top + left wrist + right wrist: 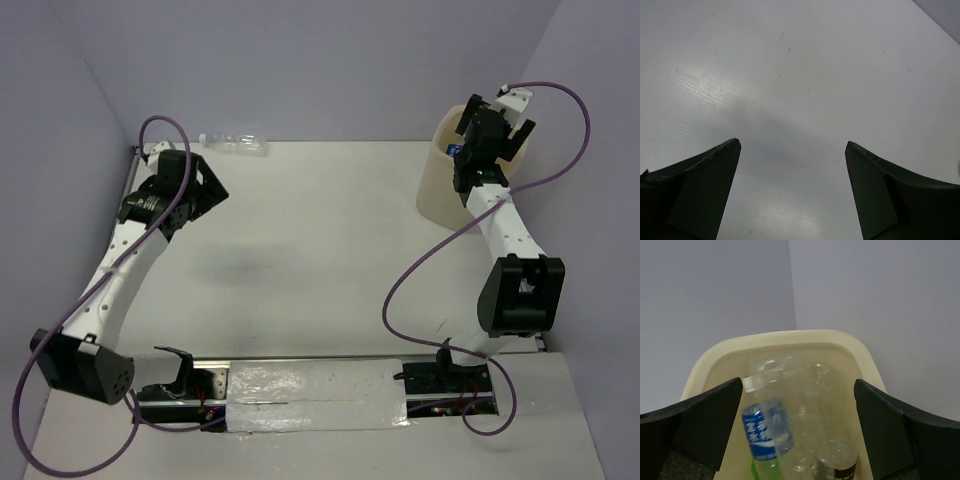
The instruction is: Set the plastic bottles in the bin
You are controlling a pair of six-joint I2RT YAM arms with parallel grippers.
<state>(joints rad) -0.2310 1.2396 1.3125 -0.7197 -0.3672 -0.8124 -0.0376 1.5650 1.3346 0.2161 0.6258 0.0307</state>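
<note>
The cream bin (437,190) stands at the far right of the table. My right gripper (490,135) hangs open and empty over its mouth. In the right wrist view the bin (860,352) holds several bottles: a blue-labelled one (760,432), a green one (762,471) under it, and clear crinkled ones (820,410). My right gripper (797,385) has nothing between its fingers. One clear bottle (235,143) lies on the table at the back wall, far left. My left gripper (205,190) is open and empty, near and slightly left of it. In the left wrist view my left gripper (792,145) shows only bare table.
Purple walls close the table at the back and both sides. A taped rail (320,392) with the arm bases runs along the near edge. Purple cables (420,265) loop off both arms.
</note>
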